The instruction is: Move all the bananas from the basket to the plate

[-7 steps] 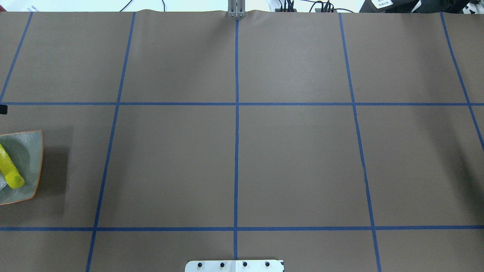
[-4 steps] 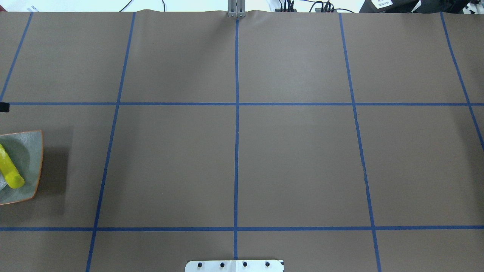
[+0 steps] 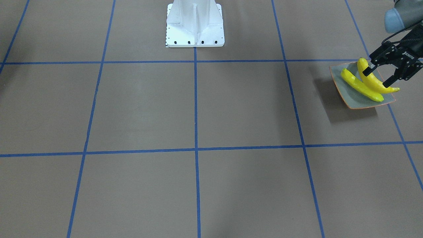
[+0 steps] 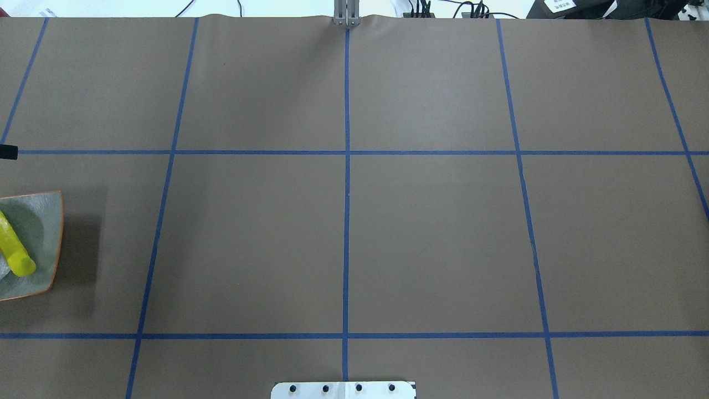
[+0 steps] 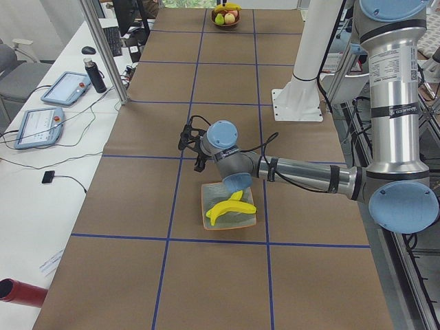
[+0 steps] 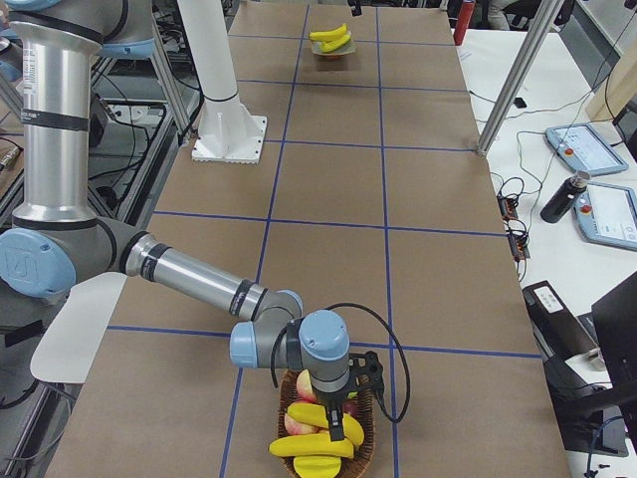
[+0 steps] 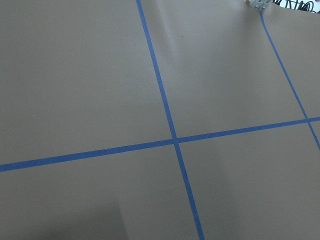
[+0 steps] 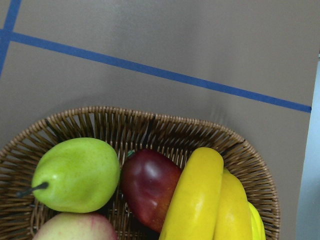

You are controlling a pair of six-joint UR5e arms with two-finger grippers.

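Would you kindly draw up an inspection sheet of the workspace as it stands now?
Surface: brown table with a blue tape grid.
Job's things: two plated bananas on the plate; basket bananas not yet moved from the basket.
Clutter: pear and red apple in the basket.
Grippers: left gripper open, empty, raised near the plate; right gripper over the basket, open.
Cables: black cable loop at the right wrist.
Surroundings: teach pendants and bottle on the side desk.
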